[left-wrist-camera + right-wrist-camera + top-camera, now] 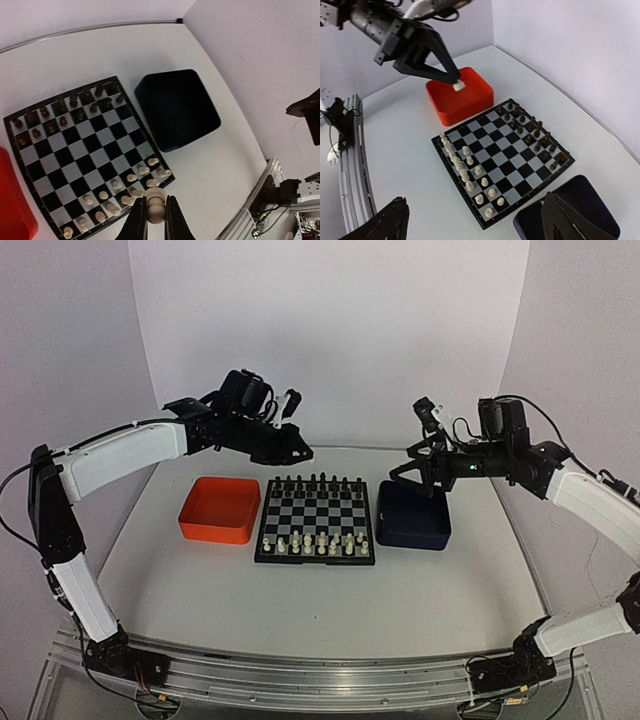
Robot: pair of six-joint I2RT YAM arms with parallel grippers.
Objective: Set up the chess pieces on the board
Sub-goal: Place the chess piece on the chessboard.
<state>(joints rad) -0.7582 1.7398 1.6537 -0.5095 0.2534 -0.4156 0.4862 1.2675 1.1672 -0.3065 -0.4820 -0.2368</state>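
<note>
Matt plastic orange tray (215,532), smooth checkered board (318,512), matt white tabletop (300,610).

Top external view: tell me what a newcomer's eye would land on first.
The board sits mid-table with black pieces on its far rows and cream chess pieces on its near rows. An orange tray flanks it on the left and a dark blue tray on the right. The left gripper, high beyond the board's far-left corner, pinches one cream piece, while the right gripper hangs open over the dark blue tray.
</note>
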